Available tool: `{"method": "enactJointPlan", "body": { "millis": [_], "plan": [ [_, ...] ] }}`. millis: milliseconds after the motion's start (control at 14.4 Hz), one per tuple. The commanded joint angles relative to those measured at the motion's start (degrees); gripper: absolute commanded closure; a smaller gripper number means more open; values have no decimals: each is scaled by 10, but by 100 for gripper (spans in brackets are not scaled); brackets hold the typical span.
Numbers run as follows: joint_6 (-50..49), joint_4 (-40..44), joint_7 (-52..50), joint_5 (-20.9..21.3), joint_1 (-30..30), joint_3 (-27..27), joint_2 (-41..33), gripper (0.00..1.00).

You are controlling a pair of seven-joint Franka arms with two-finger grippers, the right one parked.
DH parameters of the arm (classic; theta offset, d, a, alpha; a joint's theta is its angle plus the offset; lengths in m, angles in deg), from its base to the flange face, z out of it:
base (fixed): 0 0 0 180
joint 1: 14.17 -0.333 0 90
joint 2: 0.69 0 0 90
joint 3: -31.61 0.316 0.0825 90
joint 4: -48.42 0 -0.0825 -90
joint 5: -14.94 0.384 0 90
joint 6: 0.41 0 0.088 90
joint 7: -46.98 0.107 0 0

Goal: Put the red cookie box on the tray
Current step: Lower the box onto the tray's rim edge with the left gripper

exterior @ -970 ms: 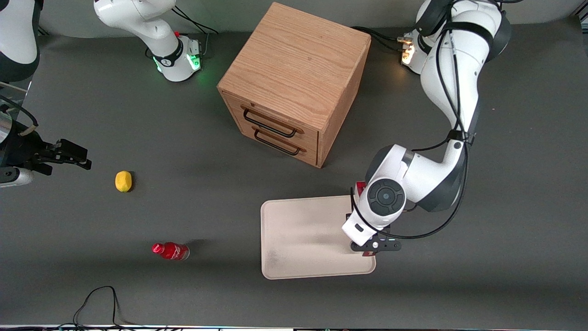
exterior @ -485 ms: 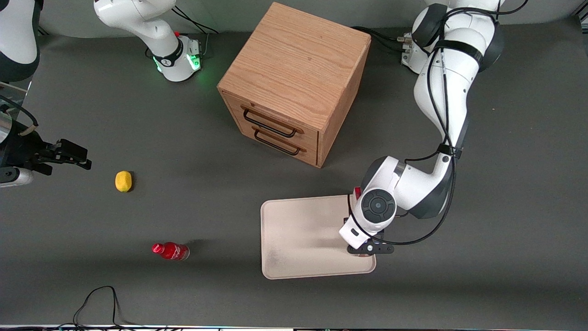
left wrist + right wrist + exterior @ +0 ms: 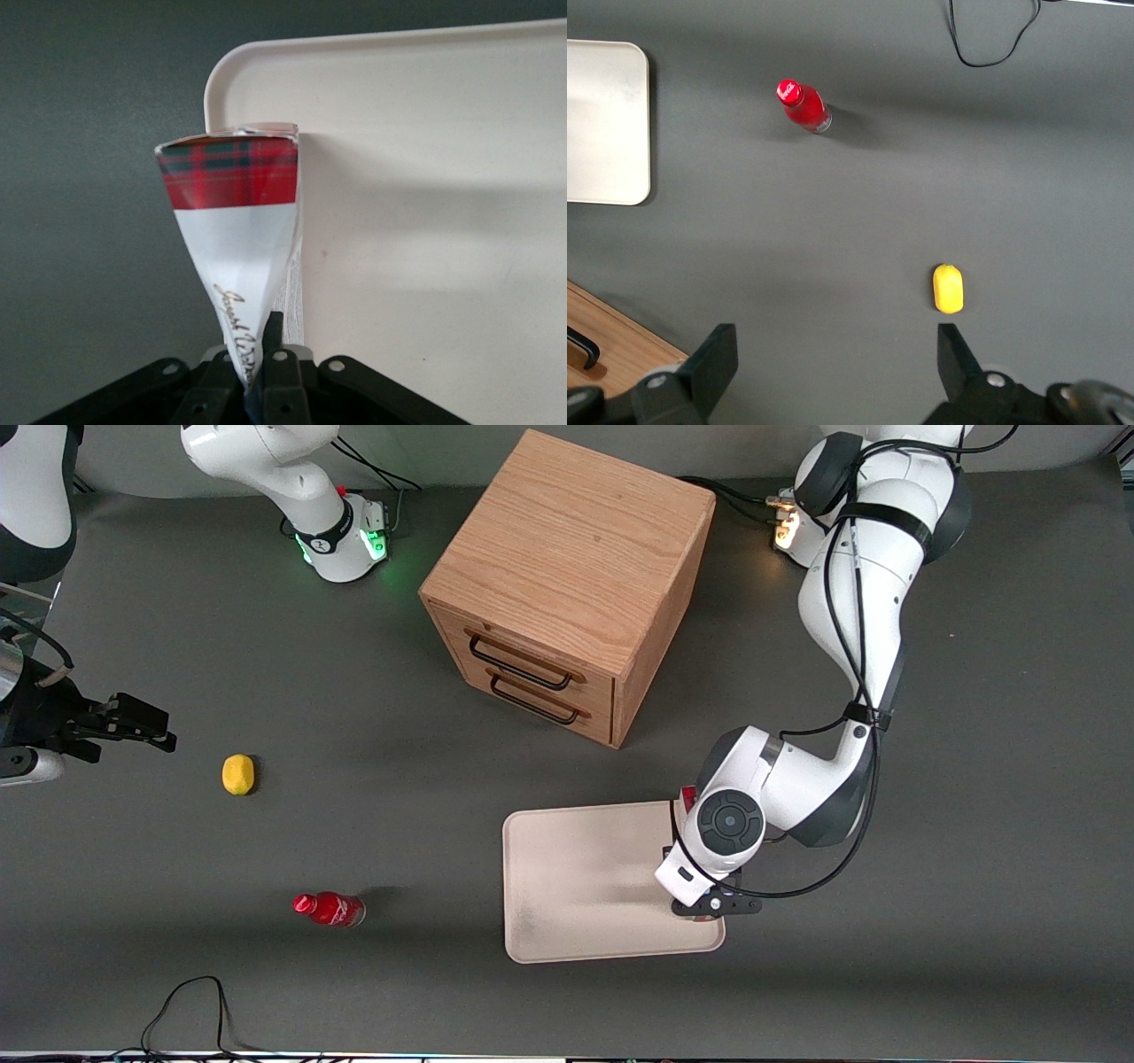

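Lowered gripper [image 3: 714, 904], red cookie box [image 3: 237, 230] between jaws

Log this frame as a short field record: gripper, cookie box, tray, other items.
gripper: gripper shut on the red cookie box, over the tray's edge nearest the working arm's end
red cookie box: red cookie box held by its white panel, tartan end by the tray's corner
tray: tray cream, nothing else on it
other items: cabinet, lemon, red bottle
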Motion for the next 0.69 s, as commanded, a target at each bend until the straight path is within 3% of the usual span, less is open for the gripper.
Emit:
{"method": "enactJointPlan", "body": {
  "millis": [0,485,554,624],
  "plan": [
    [7,9,-39,-11,-1,1,1,100],
    [25,2,-34,-15,-4,4,2,100],
    [26,-2,-34,-13,-3,6,1,38],
    [26,-2,-36,-12,-3,7,1,0]
  ]
}}
